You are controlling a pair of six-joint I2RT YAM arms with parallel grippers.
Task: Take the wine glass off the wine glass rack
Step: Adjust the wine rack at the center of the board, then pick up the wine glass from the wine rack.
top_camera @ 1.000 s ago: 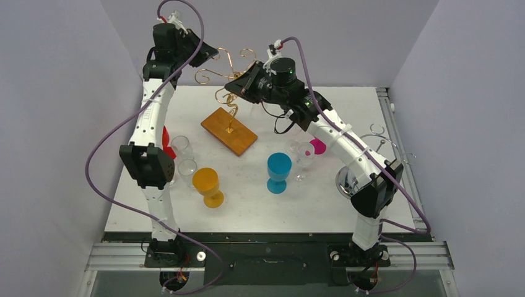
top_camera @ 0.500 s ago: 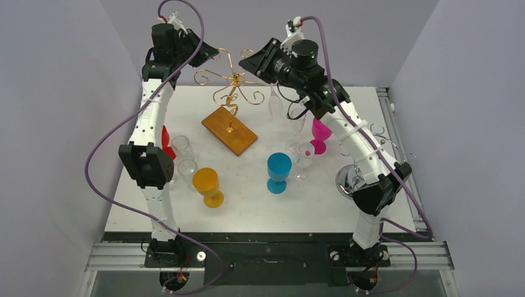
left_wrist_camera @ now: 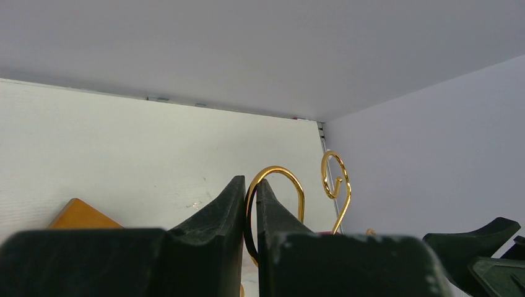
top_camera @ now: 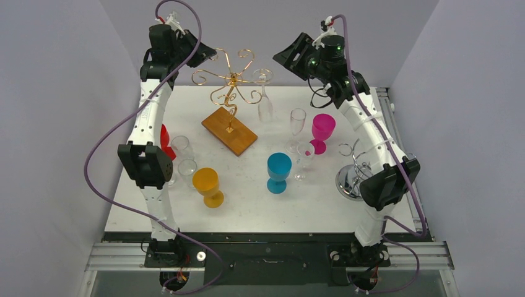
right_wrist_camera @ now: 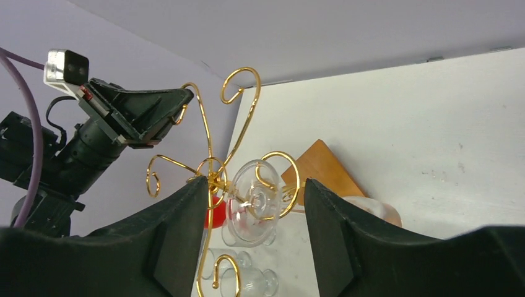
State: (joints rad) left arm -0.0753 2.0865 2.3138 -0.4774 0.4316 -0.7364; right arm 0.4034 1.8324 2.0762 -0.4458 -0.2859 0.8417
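Wine glass hung upside down by its foot from a curled arm at the three o'clock side of the gold rack, so none of the removal looked done. The left claw was closed on a curl at the rack's ten o'clock side. The right claw stood open and empty at the glass's one o'clock, not touching it, so gripping and lifting the glass free seemingly remained.
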